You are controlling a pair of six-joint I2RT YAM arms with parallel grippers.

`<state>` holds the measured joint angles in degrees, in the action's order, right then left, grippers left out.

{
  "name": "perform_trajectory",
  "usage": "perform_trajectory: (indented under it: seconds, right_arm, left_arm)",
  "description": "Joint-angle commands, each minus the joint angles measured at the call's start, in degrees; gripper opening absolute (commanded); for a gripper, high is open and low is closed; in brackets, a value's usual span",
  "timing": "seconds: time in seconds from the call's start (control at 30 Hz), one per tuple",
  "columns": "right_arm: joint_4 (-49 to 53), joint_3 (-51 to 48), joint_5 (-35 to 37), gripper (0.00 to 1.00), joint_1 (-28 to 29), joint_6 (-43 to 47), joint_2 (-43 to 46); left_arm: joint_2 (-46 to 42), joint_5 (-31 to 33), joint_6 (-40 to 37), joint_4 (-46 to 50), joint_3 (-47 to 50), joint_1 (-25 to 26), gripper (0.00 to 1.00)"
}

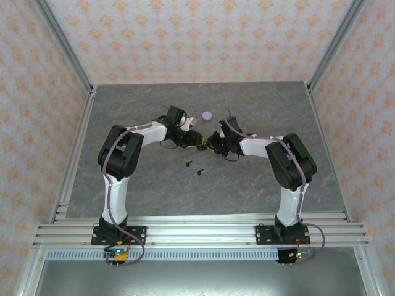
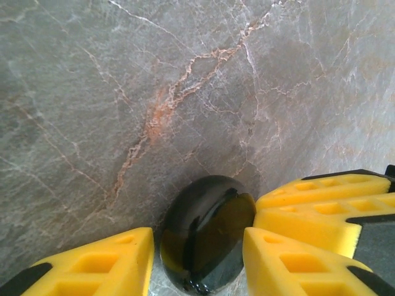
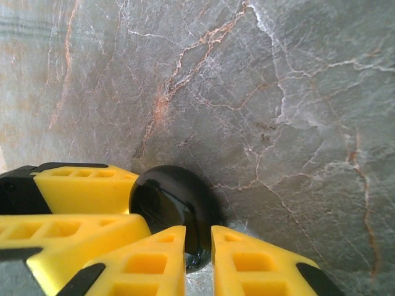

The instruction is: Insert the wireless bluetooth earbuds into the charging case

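A glossy black round charging case [image 2: 207,216] stands on edge on the marble table, held between both grippers at mid-table. My left gripper [image 2: 197,246] is closing across its width, and the right gripper's yellow fingers [image 2: 315,203] crowd in from the right. My right gripper [image 3: 199,240] is shut on the rim of the same case [image 3: 166,194], with the left gripper's fingers [image 3: 80,191] beside it. In the top view the left gripper [image 1: 196,139] and the right gripper [image 1: 211,142] meet tip to tip. Two black earbuds [image 1: 189,163] [image 1: 199,172] lie loose just in front of them.
A pale lavender round case [image 1: 207,115] sits behind the grippers toward the back of the table [image 1: 259,185]. Patterned walls and metal rails enclose the table on three sides. Both arms arch inward from their bases at the near edge.
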<state>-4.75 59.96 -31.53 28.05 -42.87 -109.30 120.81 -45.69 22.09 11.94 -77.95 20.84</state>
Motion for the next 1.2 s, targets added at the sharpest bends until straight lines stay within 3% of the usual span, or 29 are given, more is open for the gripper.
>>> perform_trajectory:
  seconds: [0.0, 0.8, 1.0, 1.17]
  right_arm:
    - [3.0, 0.4, 1.4, 0.16, -0.4, 1.8, -1.3]
    - [4.2, 1.3, 0.2, 0.17, -0.3, 3.5, -0.8]
    - [3.9, 1.0, -0.2, 0.19, -0.3, 3.7, -0.2]
    - [3.6, 0.4, -0.2, 0.24, -0.4, 3.7, 1.6]
  left_arm:
    - [1.2, -2.1, 1.1, -1.6, 0.1, 0.1, 0.4]
    - [0.0, -7.3, 3.4, -6.0, 2.8, 0.1, 0.35]
    - [-0.4, -7.2, 4.4, -7.4, 4.0, 0.1, 0.24]
    - [-2.7, -4.7, 4.8, -8.2, 5.9, 0.1, 0.21]
